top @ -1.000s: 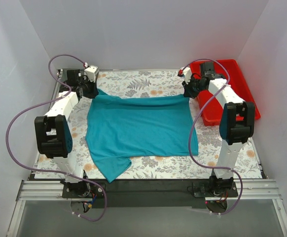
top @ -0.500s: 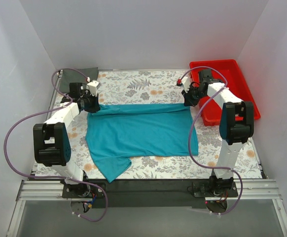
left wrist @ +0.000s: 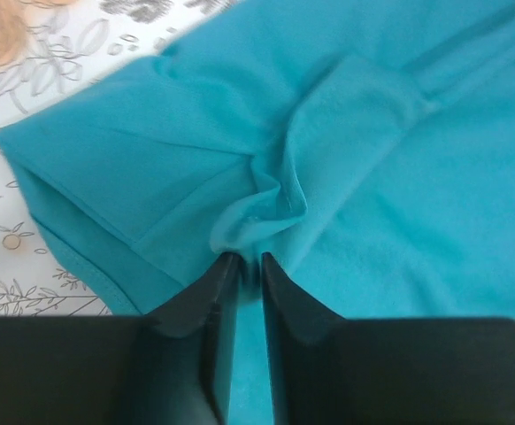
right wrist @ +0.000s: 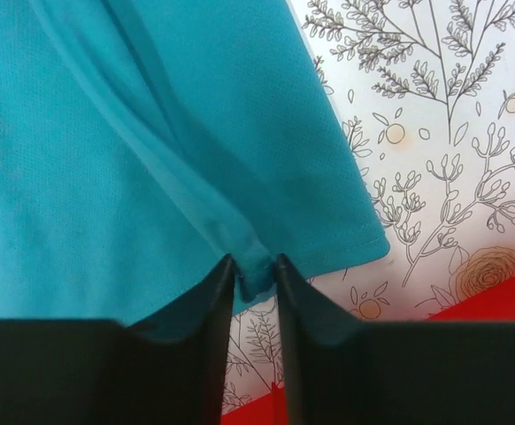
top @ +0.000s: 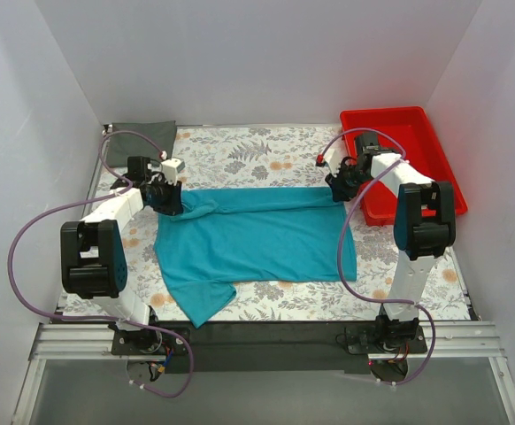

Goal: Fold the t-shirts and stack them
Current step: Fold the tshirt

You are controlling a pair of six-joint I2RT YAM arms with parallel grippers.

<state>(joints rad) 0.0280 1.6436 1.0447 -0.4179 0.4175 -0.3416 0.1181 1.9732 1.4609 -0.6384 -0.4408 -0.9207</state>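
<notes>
Teal t-shirt (top: 257,239) lies long side left-to-right, far corners being released by left hand (left wrist: 244,257) and right hand (right wrist: 256,262).

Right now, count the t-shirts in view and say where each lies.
2. The teal t-shirt lies spread in the middle; the dark grey t-shirt lies flat at the far left corner. Another could hide beneath.
</notes>
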